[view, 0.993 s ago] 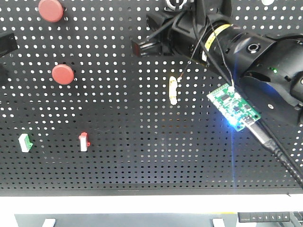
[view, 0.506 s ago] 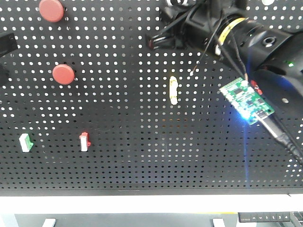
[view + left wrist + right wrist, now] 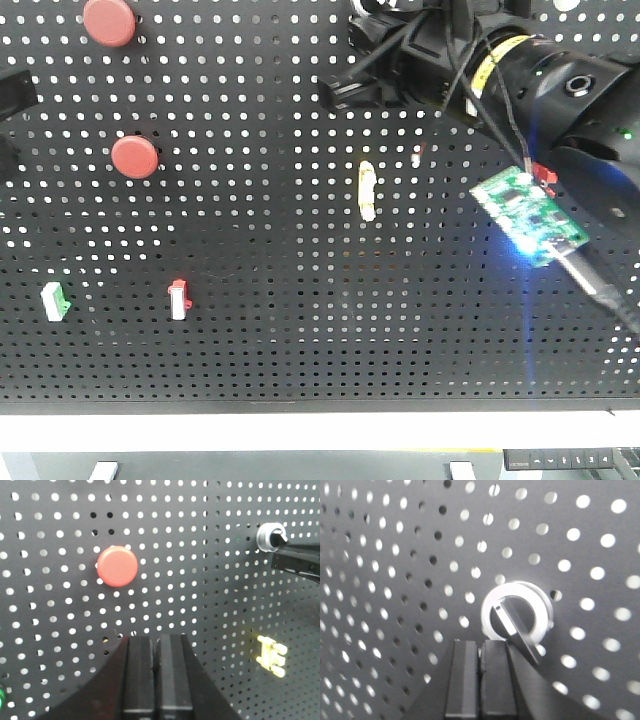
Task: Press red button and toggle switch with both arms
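Both grippers had their fingers pressed together with nothing held between them. The left gripper (image 3: 156, 641) pointed at the black pegboard (image 3: 210, 605), its tips below a round red button (image 3: 117, 566), with bare board showing between the two in that view. The right gripper (image 3: 481, 646) sat just under the silver-rimmed toggle switch; whether it touched the switch's lever could not be told. In the front view the right arm (image 3: 570, 90) filled the upper right and carried a green circuit board (image 3: 528, 215) with a bright blue light. Another fixture showed only as a small red piece at the arm's edge, just above that board and well apart from the gripper tips. A pale yellow switch (image 3: 367, 190) sat near the middle. A green-tipped rocker (image 3: 52, 300) and a red-tipped rocker (image 3: 178, 299) sat at the lower left.
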### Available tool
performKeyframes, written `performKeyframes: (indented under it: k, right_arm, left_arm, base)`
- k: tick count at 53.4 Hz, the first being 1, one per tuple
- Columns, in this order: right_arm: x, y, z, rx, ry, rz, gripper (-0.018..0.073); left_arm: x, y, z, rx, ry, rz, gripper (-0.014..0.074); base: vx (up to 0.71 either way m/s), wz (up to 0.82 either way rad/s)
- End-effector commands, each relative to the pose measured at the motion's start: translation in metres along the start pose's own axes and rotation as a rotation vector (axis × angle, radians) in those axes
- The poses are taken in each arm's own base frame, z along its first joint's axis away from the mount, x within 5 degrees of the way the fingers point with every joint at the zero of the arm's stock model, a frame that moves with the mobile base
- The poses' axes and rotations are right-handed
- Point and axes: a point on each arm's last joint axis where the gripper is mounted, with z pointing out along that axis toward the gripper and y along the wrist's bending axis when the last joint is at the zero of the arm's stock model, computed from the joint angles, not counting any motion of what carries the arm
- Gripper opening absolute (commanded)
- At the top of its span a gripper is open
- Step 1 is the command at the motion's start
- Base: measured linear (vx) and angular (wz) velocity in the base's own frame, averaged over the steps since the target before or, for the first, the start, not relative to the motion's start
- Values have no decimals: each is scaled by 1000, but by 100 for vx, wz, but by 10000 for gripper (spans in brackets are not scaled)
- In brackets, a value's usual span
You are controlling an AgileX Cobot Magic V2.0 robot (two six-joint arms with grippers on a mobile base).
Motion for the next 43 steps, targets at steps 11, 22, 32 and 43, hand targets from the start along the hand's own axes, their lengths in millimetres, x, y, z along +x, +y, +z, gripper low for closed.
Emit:
performKeyframes:
  k: [11, 22, 32, 43]
  right_arm:
    - [-53, -29, -31, 89, -138, -52, -4]
    - [-55, -29, -37, 85, -138, -6, -2]
    - [-49, -27, -68, 53, -111, 97, -1]
    - [-37, -24, -109, 34, -97, 91, -1]
  left_arm:
    - [-20, -1, -5, 11, -124, -8, 2]
    - [-20, -1, -5, 11, -123, -8, 2]
    - [-20, -1, -5, 11, -124, -8, 2]
    - [-20, -1, -5, 11, -124, -8, 2]
  base:
    - [0, 0]
    - [0, 0]
    - [0, 0]
    - [0, 0]
